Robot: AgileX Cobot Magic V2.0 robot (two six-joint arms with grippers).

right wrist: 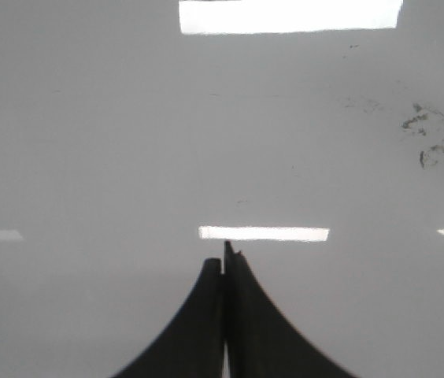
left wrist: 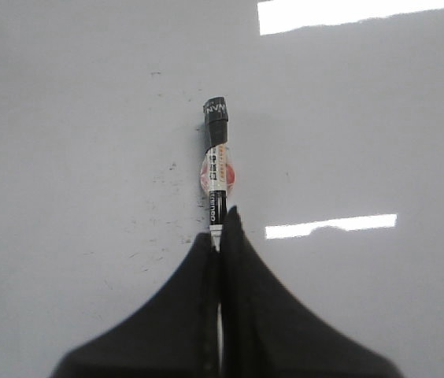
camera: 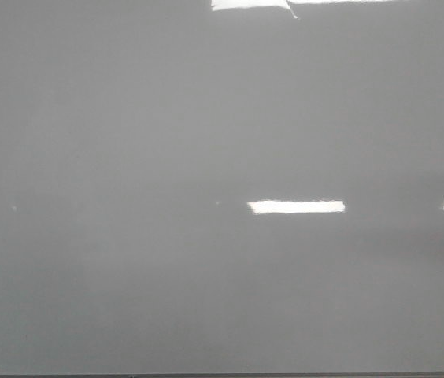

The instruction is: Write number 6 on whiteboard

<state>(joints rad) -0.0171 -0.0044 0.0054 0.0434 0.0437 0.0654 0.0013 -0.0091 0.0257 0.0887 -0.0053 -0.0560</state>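
The whiteboard [camera: 127, 236] fills the front view, glossy grey-white; neither gripper shows there. No number 6 is in view on it. In the left wrist view my left gripper [left wrist: 220, 228] is shut on a black marker [left wrist: 216, 169] with a white and red label. The marker sticks out past the fingertips over the whiteboard [left wrist: 64, 157], and its black end [left wrist: 216, 118] points away from the jaws. I cannot tell whether that end touches the board. My right gripper [right wrist: 223, 256] is shut with nothing between its fingers, over bare whiteboard [right wrist: 88, 142].
Bright rectangular light reflections [camera: 296, 206] lie on the board. A thin dark edge [camera: 222, 376] runs along its bottom. Smudged grey ink marks [right wrist: 434, 142] show in the right wrist view, and faint specks [left wrist: 163, 169] sit beside the marker.
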